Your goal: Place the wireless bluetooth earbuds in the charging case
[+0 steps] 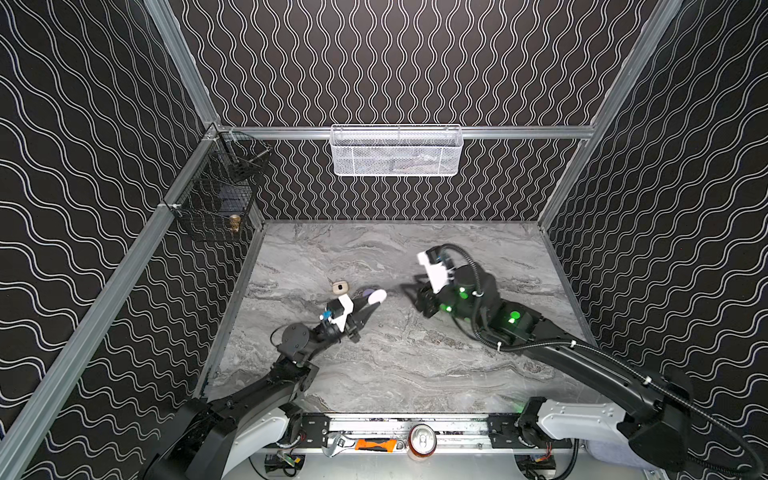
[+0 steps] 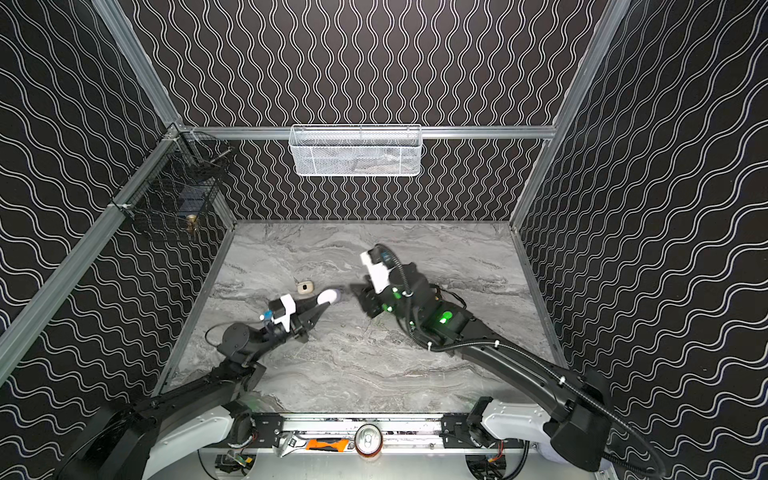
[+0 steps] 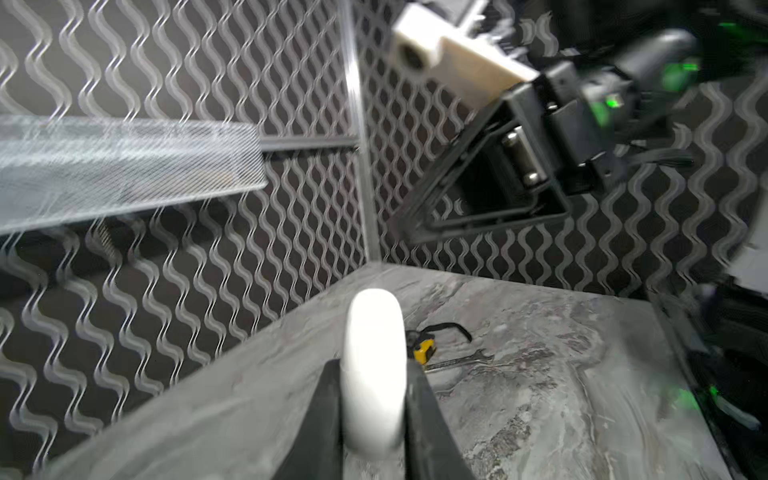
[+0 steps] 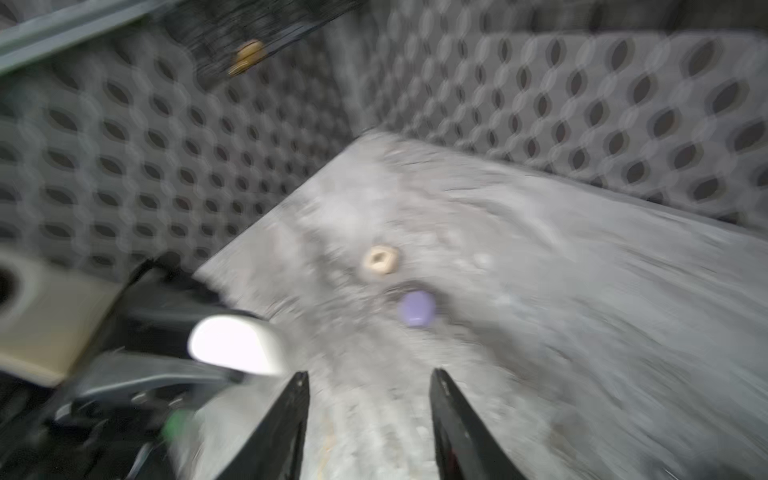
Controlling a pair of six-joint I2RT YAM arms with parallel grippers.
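Left hand (image 3: 374, 419): clenched on white charging case (image 3: 374, 353) | right hand (image 4: 370, 374): released, empty, above table (image 4: 540, 291)

Site | we take this for a robot lab cell | aluminium frame (image 1: 498, 132), wave-patterned walls (image 1: 415, 62), marble-look tabletop (image 1: 415, 374), wrench (image 1: 338, 444) and can (image 1: 422, 441) on front rail (image 1: 461, 428)

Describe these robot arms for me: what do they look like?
Both arms are black and jointed, with white shells at the base. The left end effector and right end effector each have two slim, tapered black fingers and a white camera block. A ribbed black cable with white ties runs along the right arm, which shows green lights.
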